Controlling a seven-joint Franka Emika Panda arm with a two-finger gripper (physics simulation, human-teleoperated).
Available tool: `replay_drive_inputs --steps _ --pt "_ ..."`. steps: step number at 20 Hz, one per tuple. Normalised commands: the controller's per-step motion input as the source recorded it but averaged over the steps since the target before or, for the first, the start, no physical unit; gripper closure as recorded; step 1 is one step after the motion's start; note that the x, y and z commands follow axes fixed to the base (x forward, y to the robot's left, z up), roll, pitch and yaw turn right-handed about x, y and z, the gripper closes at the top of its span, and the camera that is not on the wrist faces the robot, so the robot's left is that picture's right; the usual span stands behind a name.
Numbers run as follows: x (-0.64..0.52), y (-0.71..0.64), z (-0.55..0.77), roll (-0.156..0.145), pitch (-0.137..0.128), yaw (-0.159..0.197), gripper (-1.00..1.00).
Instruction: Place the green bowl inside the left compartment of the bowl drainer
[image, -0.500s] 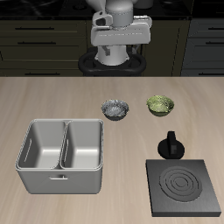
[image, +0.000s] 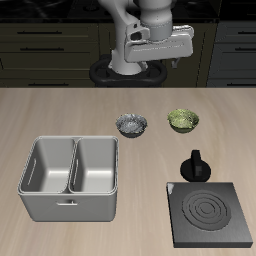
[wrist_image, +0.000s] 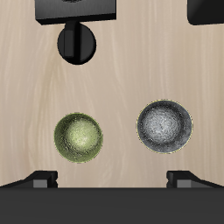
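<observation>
The green bowl (image: 183, 121) is seen sitting on the wooden table (image: 60, 115), upright and with nothing in it. The grey-and-white bowl (image: 131, 124) is set near the green bowl, with a gap of bare table between them. A small black knob (image: 195, 165) is placed a little nearer the table's front edge than the green bowl, and the flat black plate (image: 210, 215) with rings is found nearer the front edge again. The bowl drainer (image: 70, 178) is kept well apart from the green bowl, past the grey-and-white bowl, and both of its wells are seen bare. The gripper (image: 152, 45) is held high, farther back than the green bowl. Its two fingertips (wrist_image: 40, 178) are spread wide apart and nothing is held between them.
</observation>
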Motion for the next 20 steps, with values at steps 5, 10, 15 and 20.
replay_drive_inputs --steps 5,10,15,20 --pt "0.08 0.45 -0.07 0.038 0.021 -0.002 -1.0" --pt "0.04 0.19 -0.14 -0.01 0.003 0.022 -1.0" --pt "0.02 -0.02 -0.29 -0.038 0.037 0.01 -1.0" --pt "0.04 -0.02 -0.49 -0.026 0.111 -0.012 -1.0"
